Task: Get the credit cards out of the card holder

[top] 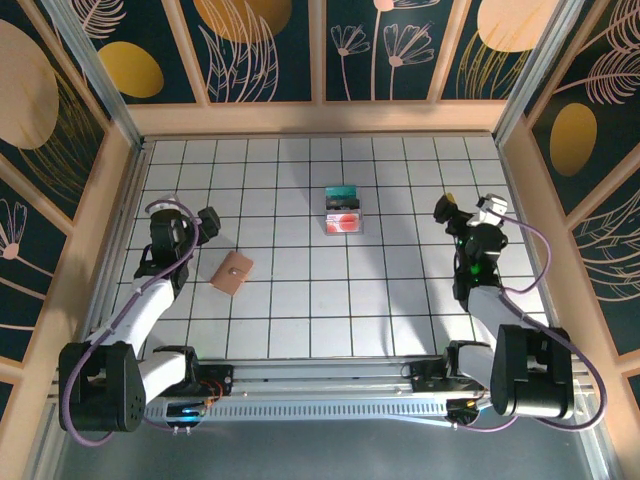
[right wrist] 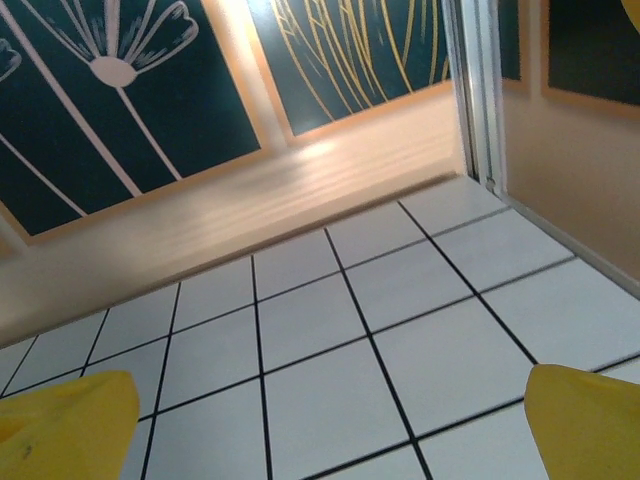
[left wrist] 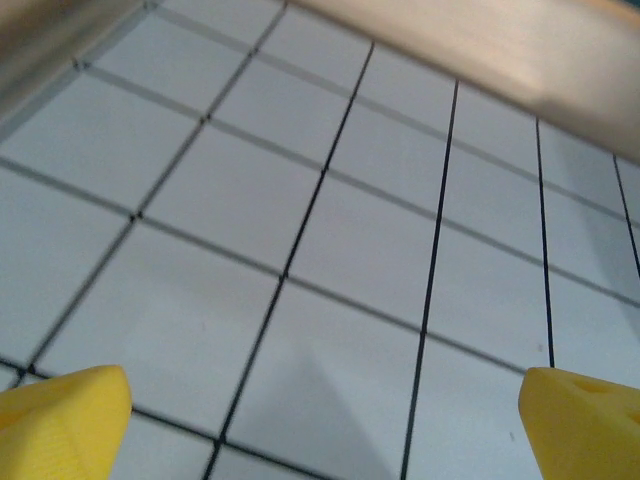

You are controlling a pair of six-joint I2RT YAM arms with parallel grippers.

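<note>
The card holder (top: 232, 272), a flat tan-brown wallet, lies closed on the white tiled floor left of centre. A small clear box with coloured items stands near the middle, a teal one (top: 343, 192) behind a white-pink one with red (top: 343, 222). My left gripper (top: 207, 222) hovers just up-left of the card holder, open and holding nothing. In the left wrist view its yellow fingertips (left wrist: 62, 420) stand wide apart over bare tiles. My right gripper (top: 466, 211) is at the right side, far from the clear box, open; its yellow fingertips (right wrist: 65, 425) frame bare tiles.
Wooden walls with dark floral panels (top: 320, 50) enclose the tiled floor (top: 300, 300). The back wall's wooden base (right wrist: 250, 220) is close ahead of the right gripper. A metal rail (top: 330, 405) and both arm bases run along the near edge.
</note>
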